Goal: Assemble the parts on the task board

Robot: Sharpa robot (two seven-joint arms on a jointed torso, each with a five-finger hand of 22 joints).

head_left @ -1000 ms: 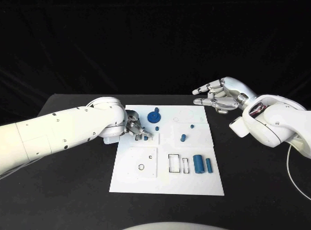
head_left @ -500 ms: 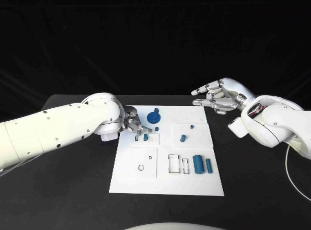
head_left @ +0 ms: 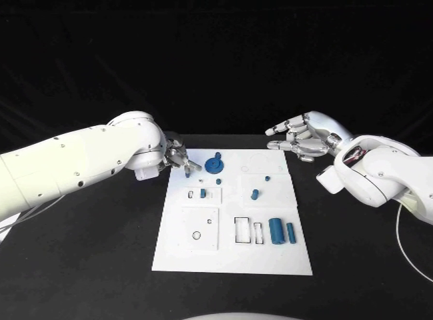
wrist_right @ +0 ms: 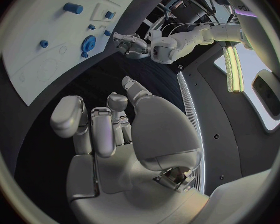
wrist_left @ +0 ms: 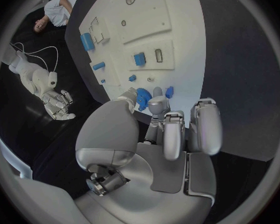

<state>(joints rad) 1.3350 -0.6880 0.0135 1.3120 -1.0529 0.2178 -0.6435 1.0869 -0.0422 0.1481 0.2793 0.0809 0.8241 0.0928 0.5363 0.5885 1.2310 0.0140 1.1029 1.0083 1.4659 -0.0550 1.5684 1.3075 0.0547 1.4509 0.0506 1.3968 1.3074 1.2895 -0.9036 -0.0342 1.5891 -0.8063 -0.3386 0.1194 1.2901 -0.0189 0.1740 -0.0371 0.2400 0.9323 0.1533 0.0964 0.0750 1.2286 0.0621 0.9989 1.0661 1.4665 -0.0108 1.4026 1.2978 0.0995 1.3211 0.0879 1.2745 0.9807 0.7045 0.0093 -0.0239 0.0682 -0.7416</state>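
The task board, a white plate, lies in the middle of the black table. Going left to right: the left hand hovers at the board's far left corner, its fingers loosely curled and holding nothing. Just beside it on the board sits a blue gear-shaped part. Nearer the middle are a small blue block set in a raised white square, and a short blue peg. Toward the board's near right side two blue cylinders lie side by side next to a rectangular slot. The right hand hangs above the board's far right corner, fingers held close together, empty.
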